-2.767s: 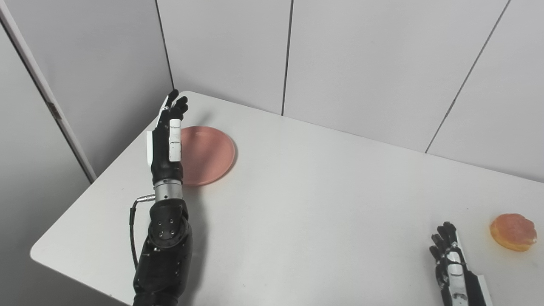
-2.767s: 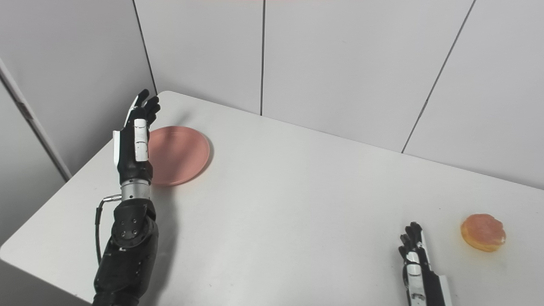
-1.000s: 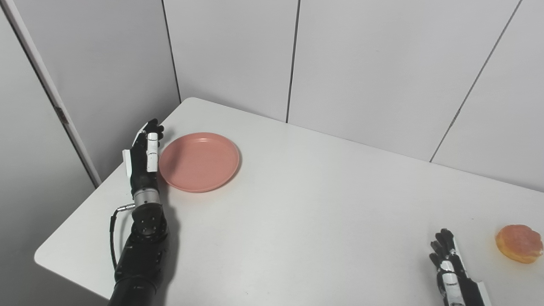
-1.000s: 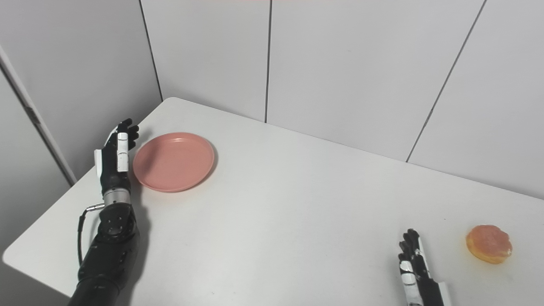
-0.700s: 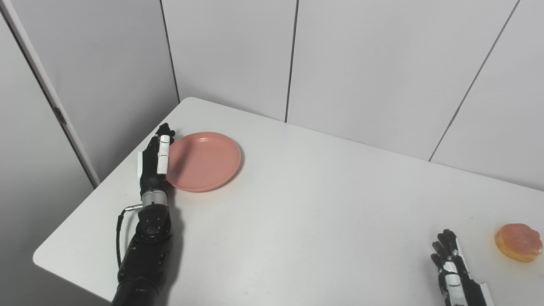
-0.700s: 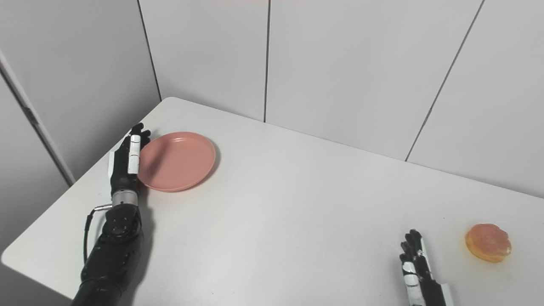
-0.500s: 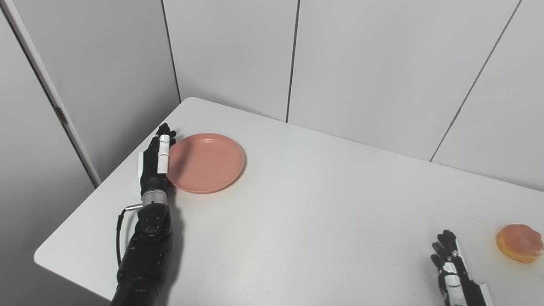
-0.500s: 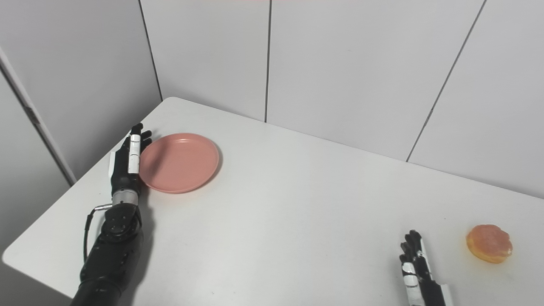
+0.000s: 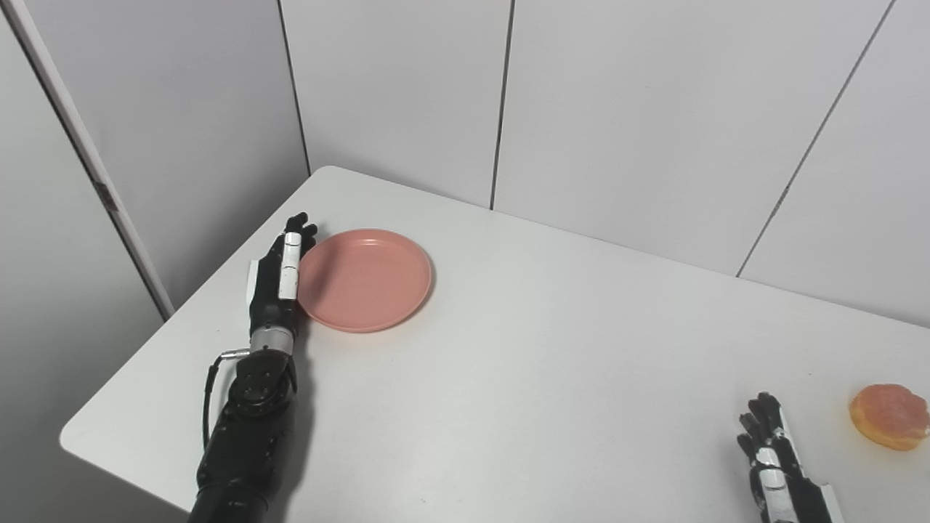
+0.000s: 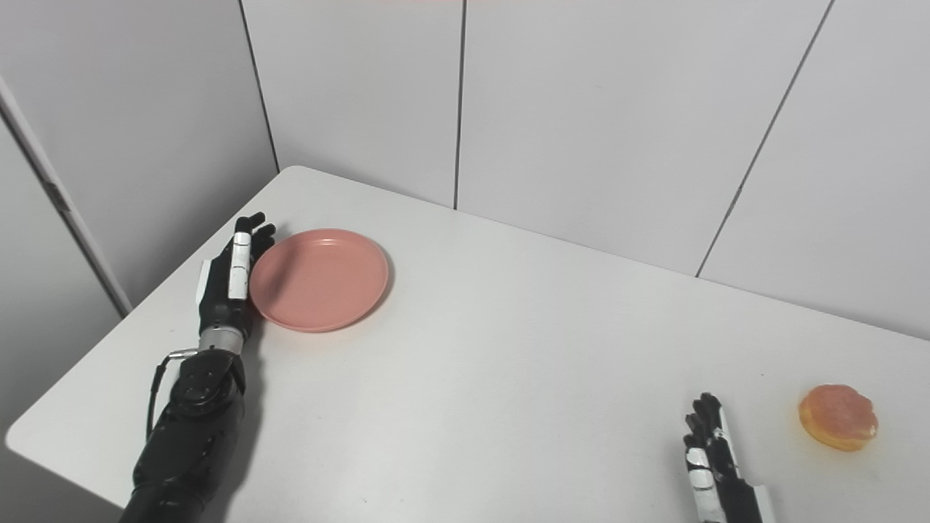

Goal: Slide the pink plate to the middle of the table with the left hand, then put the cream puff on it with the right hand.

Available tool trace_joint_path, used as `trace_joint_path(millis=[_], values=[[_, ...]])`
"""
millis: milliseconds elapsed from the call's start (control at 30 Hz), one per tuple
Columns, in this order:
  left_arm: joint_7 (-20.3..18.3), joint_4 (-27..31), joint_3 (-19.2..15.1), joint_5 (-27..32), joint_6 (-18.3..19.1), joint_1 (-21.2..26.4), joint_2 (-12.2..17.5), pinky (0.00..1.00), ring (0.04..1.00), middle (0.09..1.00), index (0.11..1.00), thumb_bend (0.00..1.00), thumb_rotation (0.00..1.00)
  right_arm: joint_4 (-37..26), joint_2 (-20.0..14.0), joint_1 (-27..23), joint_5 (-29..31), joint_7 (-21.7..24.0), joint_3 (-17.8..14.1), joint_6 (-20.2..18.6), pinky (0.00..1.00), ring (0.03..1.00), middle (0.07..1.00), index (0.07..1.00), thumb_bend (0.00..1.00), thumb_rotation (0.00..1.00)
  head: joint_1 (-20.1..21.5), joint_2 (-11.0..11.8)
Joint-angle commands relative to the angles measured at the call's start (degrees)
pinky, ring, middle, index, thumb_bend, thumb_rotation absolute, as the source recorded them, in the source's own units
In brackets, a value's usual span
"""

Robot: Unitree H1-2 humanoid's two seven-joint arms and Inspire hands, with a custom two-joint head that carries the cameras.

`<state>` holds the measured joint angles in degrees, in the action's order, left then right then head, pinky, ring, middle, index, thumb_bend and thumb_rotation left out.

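Observation:
The pink plate [image 9: 365, 280] lies flat on the white table [image 9: 508, 378], toward its far left corner. My left hand [image 9: 279, 280] stands on edge with its fingers straight, pressed against the plate's left rim; it holds nothing. The cream puff [image 9: 889, 416], round and orange-brown, sits near the table's right edge. My right hand [image 9: 771, 465] rests open on the table at the lower right, a little to the left of the puff and apart from it.
Grey wall panels [image 9: 617, 109] close off the table at the back and left. The table's left edge and rounded near-left corner [image 9: 73, 436] lie close to my left forearm [image 9: 243, 428].
My left hand came down beside the plate, met its left rim and has pushed it a short way to the right. The right hand and the cream puff have stayed put.

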<state>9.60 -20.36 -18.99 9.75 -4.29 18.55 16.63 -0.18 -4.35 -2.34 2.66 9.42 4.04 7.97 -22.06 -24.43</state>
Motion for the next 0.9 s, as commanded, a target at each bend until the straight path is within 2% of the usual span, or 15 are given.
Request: trace_joint_path(millis=[0,133,267,400,600,867], values=[[-2.24,0.98,0.97,0.30,-1.01,0.94,0.07,0.91,0.867,0.849,0.837,0.79,1.00,-0.49,0.14,-1.10,0.40,-0.07,-0.25,2.58,1.00,1.000,1.000,1.000,0.35,0.91,-0.04,-0.04],[-3.14,1.70,1.80,0.56,-0.60,0.88,-0.40,0.90,0.865,0.846,0.844,0.80,1.00,-0.32,0.28,-1.20,-0.15,-0.48,-0.27,2.66,1.00,1.000,1.000,1.000,0.36,0.92,0.06,-0.01],[-3.92,1.92,4.05,-1.19,-1.68,0.40,-0.16,0.91,0.876,0.858,0.859,0.81,1.00,-0.23,0.20,-1.28,-0.16,-0.38,-0.22,2.35,1.00,1.000,1.000,1.000,0.36,0.93,0.22,-0.10],[-4.60,4.07,5.66,-0.90,-0.26,-0.05,-0.66,0.91,0.881,0.857,0.854,0.81,1.00,0.07,0.39,-1.41,0.50,-0.27,-0.33,1.93,1.00,1.000,1.000,1.000,0.38,0.91,0.60,-0.34],[-4.67,7.12,7.44,-1.40,3.05,-0.47,-1.58,0.92,0.885,0.859,0.854,0.78,1.00,0.56,0.22,-1.48,0.32,-0.40,-0.42,3.37,1.00,1.000,1.000,1.000,0.38,0.89,1.27,-0.79],[-5.69,8.79,10.11,-2.36,4.51,-0.66,-2.52,0.93,0.874,0.851,0.844,0.84,1.00,0.86,0.38,-2.11,0.77,-0.91,-1.24,3.72,1.00,1.000,1.000,1.000,0.40,0.92,2.31,-1.83]])
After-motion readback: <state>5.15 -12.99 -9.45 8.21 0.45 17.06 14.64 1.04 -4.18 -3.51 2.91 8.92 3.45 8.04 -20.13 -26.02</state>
